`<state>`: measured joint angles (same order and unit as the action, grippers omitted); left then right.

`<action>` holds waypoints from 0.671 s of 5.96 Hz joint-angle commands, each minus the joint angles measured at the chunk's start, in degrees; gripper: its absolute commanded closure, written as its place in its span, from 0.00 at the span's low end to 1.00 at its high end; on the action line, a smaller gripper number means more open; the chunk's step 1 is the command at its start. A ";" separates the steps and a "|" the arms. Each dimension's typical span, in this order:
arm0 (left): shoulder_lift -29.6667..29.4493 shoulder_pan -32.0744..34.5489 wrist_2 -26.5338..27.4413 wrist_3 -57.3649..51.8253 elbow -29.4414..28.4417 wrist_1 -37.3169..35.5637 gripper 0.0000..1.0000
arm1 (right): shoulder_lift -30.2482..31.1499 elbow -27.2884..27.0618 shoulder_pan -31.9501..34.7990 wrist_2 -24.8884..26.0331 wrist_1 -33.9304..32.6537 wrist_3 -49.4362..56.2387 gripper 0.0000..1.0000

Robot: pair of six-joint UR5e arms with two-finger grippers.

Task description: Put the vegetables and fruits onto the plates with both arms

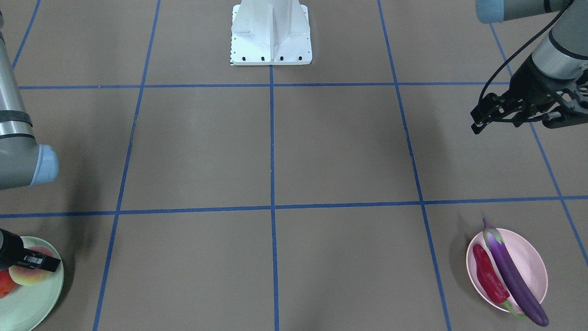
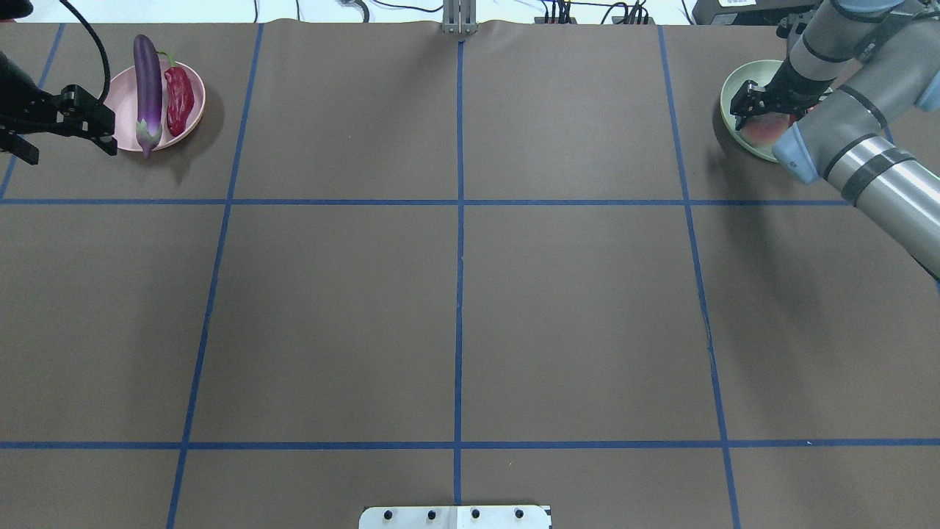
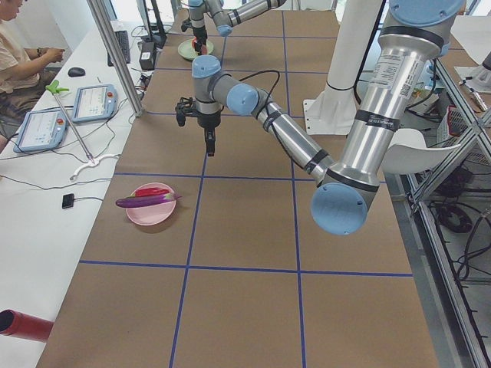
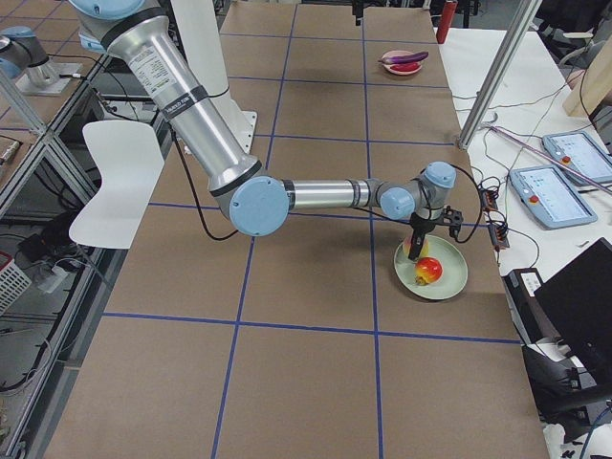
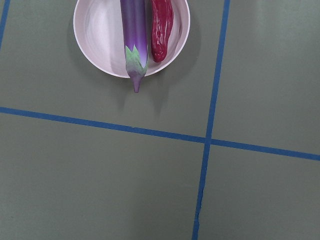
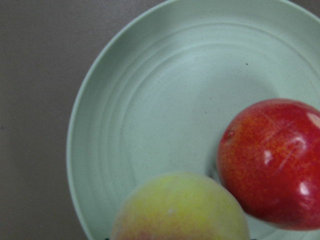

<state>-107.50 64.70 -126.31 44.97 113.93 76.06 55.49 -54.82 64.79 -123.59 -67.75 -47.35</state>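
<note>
Peach (image 6: 180,210) is seen resting in the mint green plate (image 6: 150,100), directly under the right jaws, with the red pomegranate-like ball (image 6: 272,162) just beside it, off to one side of those jaws. Whether the right jaws are clamped on the peach or stand parted around it cannot be told. The step in hand is judged to be the setting-down of this fruit. The jaws should be fully parted before any lift, and the lift made straight up, so that neither fruit is nudged over the shallow rim. The left jaws are spread wide and empty above the bench (image 2: 455,294). Ahead of them and lower, the pink plate (image 5: 97,35) holds the eggplant (image 5: 133,35) and chili pepper (image 5: 161,27) side by side.
</note>
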 commanded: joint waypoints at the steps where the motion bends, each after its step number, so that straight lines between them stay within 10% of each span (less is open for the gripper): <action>1: 0.19 0.08 -0.07 -0.23 -0.20 0.23 0.00 | 0.85 -3.16 4.69 -2.94 2.01 0.68 0.00; 4: 8.92 3.40 -0.16 -14.66 5.83 0.23 0.00 | 11.51 -25.32 16.39 -14.37 -5.18 1.12 0.00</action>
<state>-102.75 66.65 -126.47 35.78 117.15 76.12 61.96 -71.45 77.92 -135.09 -70.53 -46.44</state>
